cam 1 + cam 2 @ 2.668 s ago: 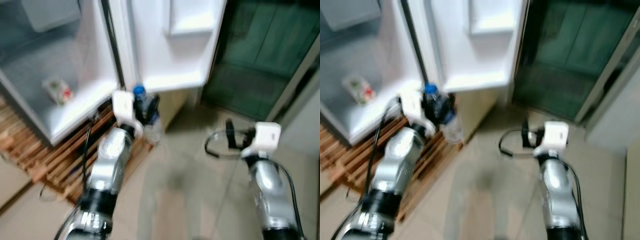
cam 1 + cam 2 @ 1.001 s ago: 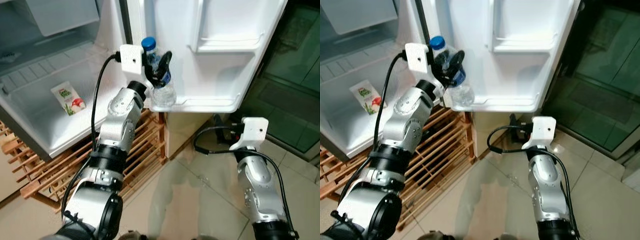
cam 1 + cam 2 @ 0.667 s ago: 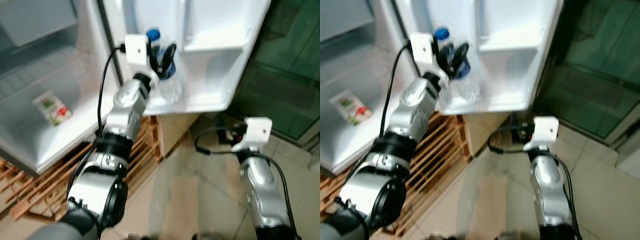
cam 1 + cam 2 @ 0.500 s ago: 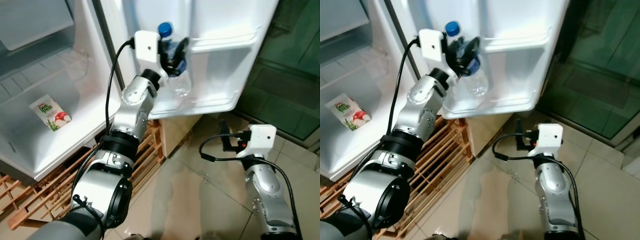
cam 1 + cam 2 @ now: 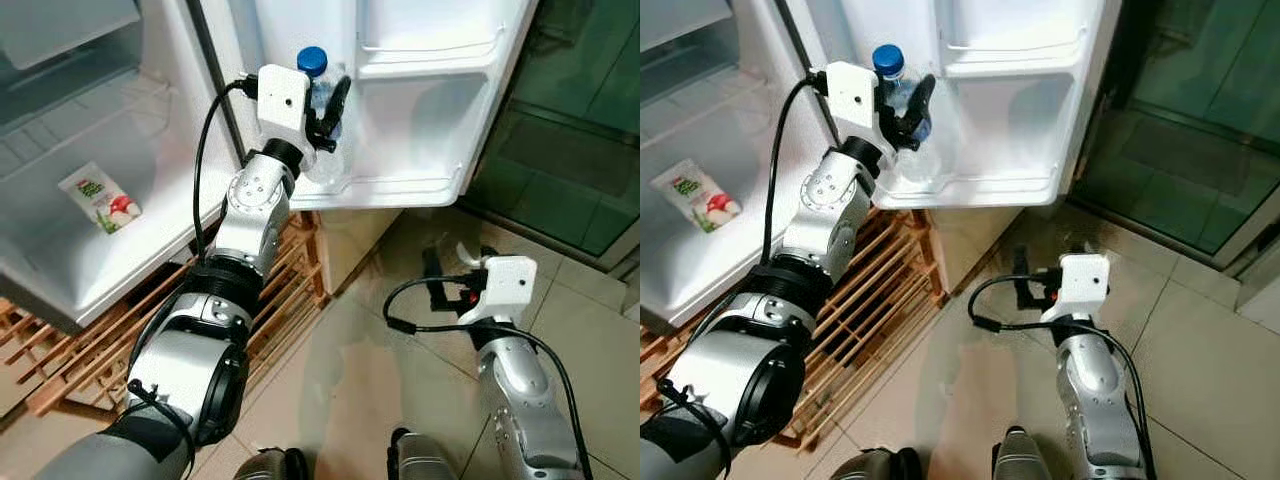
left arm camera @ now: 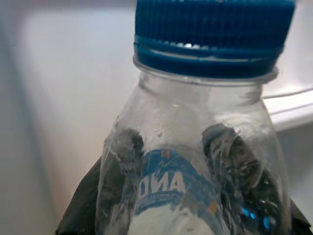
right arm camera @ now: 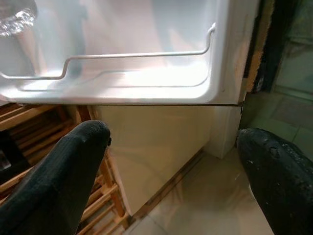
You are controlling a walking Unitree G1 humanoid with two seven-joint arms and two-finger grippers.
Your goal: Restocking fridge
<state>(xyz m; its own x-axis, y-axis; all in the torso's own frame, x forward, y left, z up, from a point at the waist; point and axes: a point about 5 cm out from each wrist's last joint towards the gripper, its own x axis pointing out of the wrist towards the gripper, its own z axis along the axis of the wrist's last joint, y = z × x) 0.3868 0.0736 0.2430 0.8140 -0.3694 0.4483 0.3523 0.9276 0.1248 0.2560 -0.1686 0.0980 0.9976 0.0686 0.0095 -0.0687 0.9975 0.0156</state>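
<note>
My left gripper [image 5: 328, 108] was raised to the open fridge door [image 5: 420, 100], its two black fingers clamped on a clear plastic water bottle [image 5: 322, 120] with a blue cap [image 5: 312, 60]. The bottle was held upright over the left end of the door's lowest shelf [image 5: 400, 185], its base still in the air above the low front rail and its cap above my wrist camera housing. In the left wrist view the cap [image 6: 210, 34] sat at the top and my fingers [image 6: 117, 171] showed dark through the clear plastic on both sides of the blue label [image 6: 166, 183].

My right gripper [image 5: 450, 275] hung low over the tiled floor [image 5: 360, 400], below and to the right of the door, and touched nothing. Its fingers [image 7: 54, 176] stood well apart in the right wrist view, which looked up at the underside and rail of that same bottom door shelf [image 7: 122, 78].

Inside the fridge compartment [image 5: 60, 250] to my left, a small juice carton [image 5: 100, 198] with fruit printed on it lay flat on the white floor of the compartment. The fridge stood on a wooden slatted pallet [image 5: 290, 290]. A dark green glass door [image 5: 580, 140] was beyond the fridge door on the right.
</note>
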